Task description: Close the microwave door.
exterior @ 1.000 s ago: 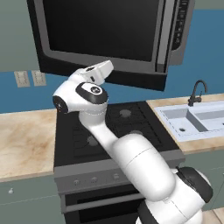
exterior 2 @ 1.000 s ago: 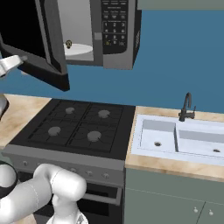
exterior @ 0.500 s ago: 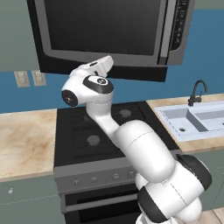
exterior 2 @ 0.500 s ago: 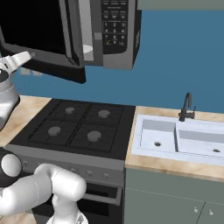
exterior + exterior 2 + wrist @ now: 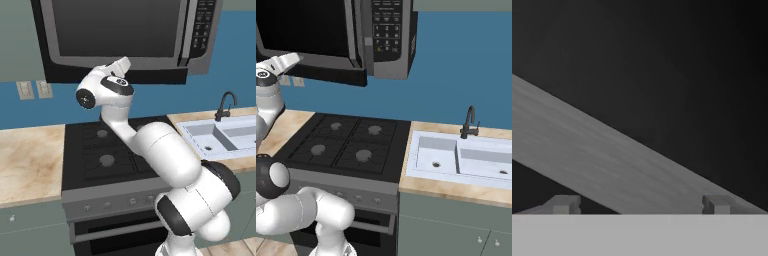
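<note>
The microwave (image 5: pixel 200 35) hangs above the stove, its black keypad strip (image 5: pixel 387 30) facing out. Its wide black-framed microwave door (image 5: pixel 115 30) with dark glass stands almost flush with the box, only slightly ajar in the right base view (image 5: pixel 306 30). My gripper (image 5: pixel 121 64) is pressed up against the door's lower edge, left of its middle (image 5: pixel 288 61). In the hand view the dark glass and grey border (image 5: pixel 612 160) are very close, and the fingertips (image 5: pixel 562 204) stand wide apart: the gripper (image 5: pixel 639 205) is open and holds nothing. The interior and turntable are hidden.
The black four-burner stove (image 5: pixel 107 150) lies directly below, with its oven door (image 5: pixel 371 220) under it. A white double sink (image 5: pixel 461 157) with a dark faucet (image 5: pixel 470 122) sits to the right. A wooden counter (image 5: pixel 27 160) runs left, with wall outlets (image 5: pixel 34 90) above it.
The door has swung from partly open to almost shut against the microwave. My hand followed it, moving right and towards the wall along its lower edge.
</note>
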Tool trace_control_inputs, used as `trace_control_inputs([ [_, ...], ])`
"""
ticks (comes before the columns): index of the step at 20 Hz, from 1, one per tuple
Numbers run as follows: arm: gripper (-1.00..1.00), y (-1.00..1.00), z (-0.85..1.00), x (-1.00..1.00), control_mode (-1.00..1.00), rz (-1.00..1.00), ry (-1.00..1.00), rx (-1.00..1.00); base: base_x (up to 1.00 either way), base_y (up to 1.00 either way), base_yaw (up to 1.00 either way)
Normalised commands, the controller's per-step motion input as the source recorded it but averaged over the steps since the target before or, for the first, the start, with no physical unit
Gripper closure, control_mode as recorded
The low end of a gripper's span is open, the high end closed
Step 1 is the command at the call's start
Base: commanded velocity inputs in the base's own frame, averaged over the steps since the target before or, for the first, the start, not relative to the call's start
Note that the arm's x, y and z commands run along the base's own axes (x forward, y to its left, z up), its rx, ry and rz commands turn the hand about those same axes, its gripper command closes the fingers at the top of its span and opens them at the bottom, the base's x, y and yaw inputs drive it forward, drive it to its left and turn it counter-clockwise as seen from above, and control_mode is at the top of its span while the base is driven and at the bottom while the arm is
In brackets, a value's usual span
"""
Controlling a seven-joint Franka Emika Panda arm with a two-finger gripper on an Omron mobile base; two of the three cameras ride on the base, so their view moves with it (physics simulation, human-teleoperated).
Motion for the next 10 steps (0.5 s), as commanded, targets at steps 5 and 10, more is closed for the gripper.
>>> trace_control_inputs([
  [5,-1.0,-0.06,0.0,0.28,-1.0,0.02,0.0,0.0,0.0,0.0,0.0],
  [10,-1.0,-0.09,0.0,0.23,-1.0,0.02,0.0,0.0,0.0,0.0,0.0],
])
